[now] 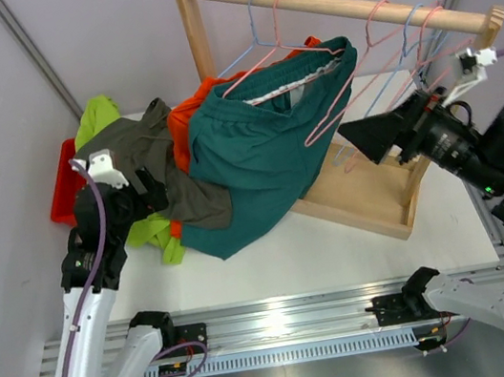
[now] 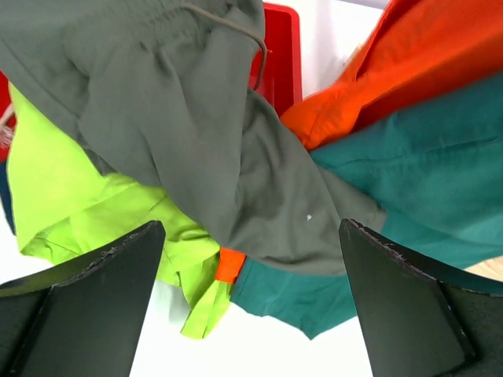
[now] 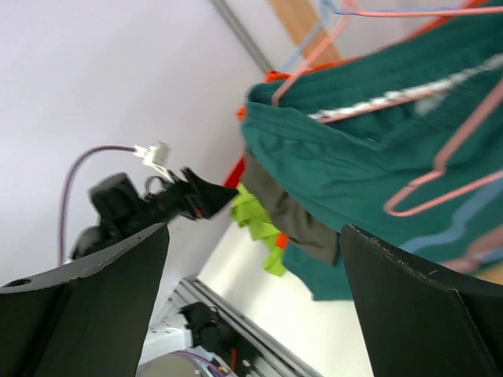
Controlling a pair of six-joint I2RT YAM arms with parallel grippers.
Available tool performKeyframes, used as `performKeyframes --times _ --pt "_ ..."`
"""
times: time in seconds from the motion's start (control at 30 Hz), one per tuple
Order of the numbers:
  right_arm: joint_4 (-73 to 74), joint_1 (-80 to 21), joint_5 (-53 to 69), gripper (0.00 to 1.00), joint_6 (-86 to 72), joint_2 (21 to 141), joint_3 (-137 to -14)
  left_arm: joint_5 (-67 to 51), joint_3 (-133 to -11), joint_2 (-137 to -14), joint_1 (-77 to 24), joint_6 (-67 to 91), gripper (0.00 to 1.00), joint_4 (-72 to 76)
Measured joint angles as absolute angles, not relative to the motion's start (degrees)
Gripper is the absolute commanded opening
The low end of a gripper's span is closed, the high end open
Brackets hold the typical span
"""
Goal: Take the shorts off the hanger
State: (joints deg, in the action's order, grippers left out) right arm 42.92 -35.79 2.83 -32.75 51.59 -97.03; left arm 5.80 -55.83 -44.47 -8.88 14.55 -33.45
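Beside the dark grey shorts (image 2: 236, 157), left end effector (image 2: 251, 306) gapes empty.

You have teal shorts (image 1: 252, 159) hanging at centre, with orange shorts (image 1: 192, 116), dark grey shorts (image 1: 155, 156) and lime green shorts (image 1: 97, 118) bunched to their left. A red bin (image 1: 64, 181) sits far left. Pink and pale blue hangers (image 1: 384, 50) hang on a pale wooden rack (image 1: 337, 5).
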Motion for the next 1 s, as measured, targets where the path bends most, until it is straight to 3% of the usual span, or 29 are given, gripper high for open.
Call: performKeyframes --times 0.23,0.3,0.5,1.0 --pt "32.95 -35.83 7.42 0.89 -33.93 65.36 -99.24 5.78 -46.74 -38.61 -9.02 14.66 0.99 -32.40" --pt "30.52 -35.83 6.76 0.82 -33.63 70.50 -100.25 5.78 -46.39 -38.09 -9.15 14.90 0.99 -32.67" --pt "26.98 -35.88 1.17 0.76 -32.14 82.52 -100.62 5.69 -46.28 -37.85 -9.85 15.05 0.99 -31.66" --pt "16.27 -36.27 -6.04 0.71 -31.51 85.93 -102.30 5.21 -46.06 -38.13 -10.50 15.03 0.99 -31.29"
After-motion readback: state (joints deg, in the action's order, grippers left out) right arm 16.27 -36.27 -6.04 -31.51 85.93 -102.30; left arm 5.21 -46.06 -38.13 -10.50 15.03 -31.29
